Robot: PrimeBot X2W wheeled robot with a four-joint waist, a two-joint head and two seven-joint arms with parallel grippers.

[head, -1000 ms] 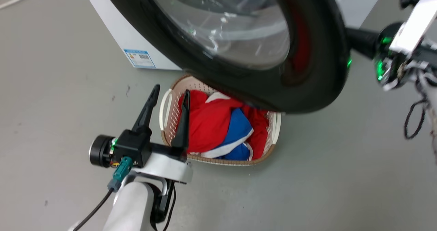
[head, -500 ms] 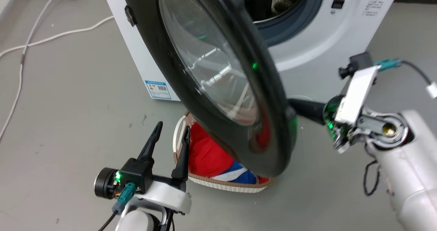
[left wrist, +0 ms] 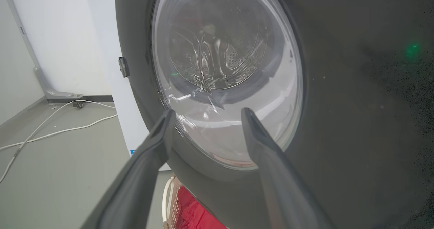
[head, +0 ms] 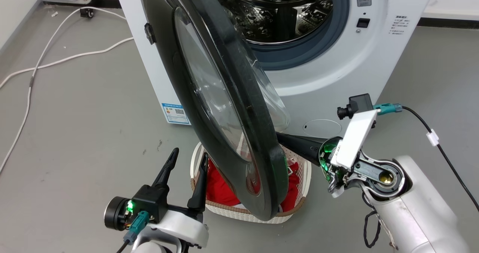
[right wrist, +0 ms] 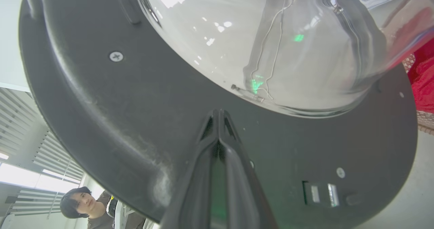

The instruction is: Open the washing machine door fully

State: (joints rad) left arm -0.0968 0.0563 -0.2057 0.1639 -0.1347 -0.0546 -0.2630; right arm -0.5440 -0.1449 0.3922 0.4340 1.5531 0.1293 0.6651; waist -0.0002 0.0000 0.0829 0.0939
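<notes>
The right hand point(right wrist: 217, 115) is clenched: both fingers are pressed together with nothing between them. In the right wrist view the tips lie against the black inner face of the washing machine door point(head: 245, 110), just below the bulging glass bowl point(right wrist: 271, 46). In the head view the dark fingers reach in behind the door's lower free edge.

The left hand point(head: 189, 155) is released, fingers spread and empty. It hangs low on the outer side of the door and points toward it, without contact. In the left wrist view the outer glass shows between the two fingertips.

The door stands partly open. It is hinged on the left of the washing machine point(head: 336, 77) and swung outward, its edge turned toward the head camera. The steel drum point(head: 277, 13) and the grey gasket point(head: 318, 47) are exposed behind it.

A laundry basket point(head: 243, 212) holding red clothes point(head: 220, 185) stands on the floor beneath the door's lower edge. A blue label point(head: 174, 113) is on the machine's front panel. A white cable point(head: 56, 62) lies on the floor to the left.
</notes>
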